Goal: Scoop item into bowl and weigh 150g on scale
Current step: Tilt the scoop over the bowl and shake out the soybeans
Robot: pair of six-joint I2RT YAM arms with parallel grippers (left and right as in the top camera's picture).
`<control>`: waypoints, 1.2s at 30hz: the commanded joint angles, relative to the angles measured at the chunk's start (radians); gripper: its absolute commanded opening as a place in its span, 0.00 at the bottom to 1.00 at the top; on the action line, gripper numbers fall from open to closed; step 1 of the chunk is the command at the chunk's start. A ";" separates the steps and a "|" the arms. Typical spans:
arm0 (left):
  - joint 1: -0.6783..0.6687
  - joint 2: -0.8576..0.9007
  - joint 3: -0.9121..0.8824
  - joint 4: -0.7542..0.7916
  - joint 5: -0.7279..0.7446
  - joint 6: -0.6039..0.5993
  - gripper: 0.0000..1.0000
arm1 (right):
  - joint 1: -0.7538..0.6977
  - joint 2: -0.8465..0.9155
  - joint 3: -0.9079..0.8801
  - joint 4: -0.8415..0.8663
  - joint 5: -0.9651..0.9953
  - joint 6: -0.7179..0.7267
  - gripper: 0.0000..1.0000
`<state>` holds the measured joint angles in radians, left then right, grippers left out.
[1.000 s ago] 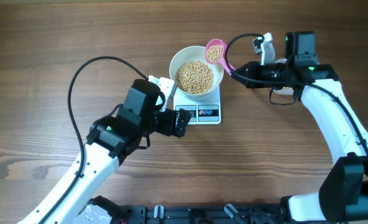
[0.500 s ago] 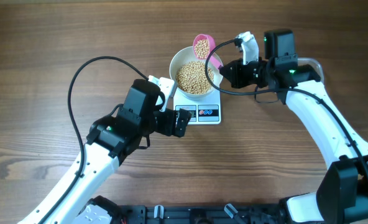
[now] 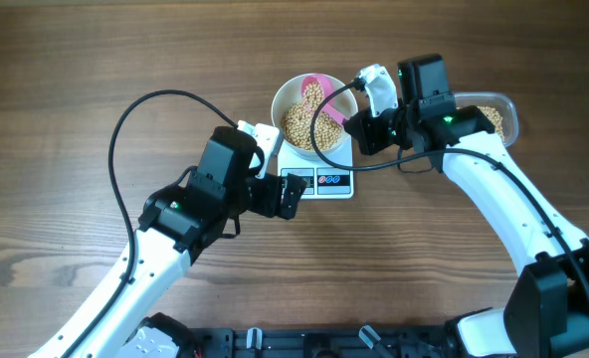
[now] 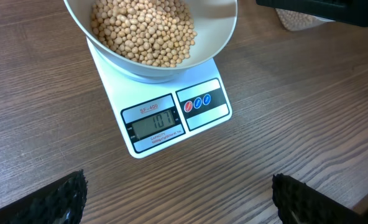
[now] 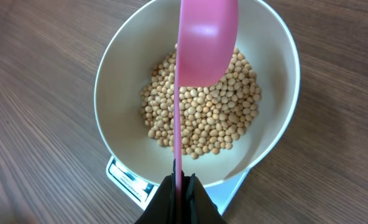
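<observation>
**Weighing in progress.** We see the white bowl (image 3: 281, 103) centred on the scale (image 3: 326, 182), just above the middle of the overhead view, so that whatever falls into it registers at once. The beans (image 3: 304, 125) heap in the bowl's lower half.

The right fingers (image 5: 181, 196) are shut tight on the thin handle of a pink scoop (image 5: 206, 43). They hold it edge-on over the bowl's rim, and we judge this to be a pouring tilt. In the overhead view a few beans show at the scoop's mouth.

The left fingers (image 3: 291, 195) are spread wide and grip nothing. They sit well above the table (image 3: 96, 60), just in front of the scale, which we take to be a post that keeps the wrist camera on the display.

A clear tub (image 3: 497, 118) of more beans lies at the upper right, partly behind the right arm and within its reach for the next scoop.

**Writing.** The scale's front panel carries "SF-400" in red above the grey display. The digits appear to read 107, which is short of the target, so we judge that more beans are needed. Beside the display sit one red and two blue round buttons, whose symbols are too small to read.
</observation>
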<state>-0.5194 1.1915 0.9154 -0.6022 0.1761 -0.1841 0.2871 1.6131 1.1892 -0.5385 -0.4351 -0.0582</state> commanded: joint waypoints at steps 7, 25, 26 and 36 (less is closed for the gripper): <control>-0.004 0.002 -0.001 0.003 -0.010 0.019 1.00 | 0.055 -0.016 0.028 -0.002 0.143 -0.123 0.04; -0.004 0.002 -0.001 0.003 -0.010 0.019 1.00 | 0.056 -0.016 0.028 -0.002 0.142 -0.112 0.04; -0.004 0.002 -0.001 0.003 -0.010 0.019 1.00 | 0.056 -0.016 0.028 -0.002 0.142 -0.097 0.04; -0.004 0.002 -0.001 0.003 -0.010 0.019 1.00 | 0.056 -0.016 0.028 -0.005 0.143 -0.100 0.04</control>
<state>-0.5194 1.1915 0.9157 -0.6022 0.1761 -0.1841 0.3397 1.6131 1.1896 -0.5434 -0.3050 -0.1589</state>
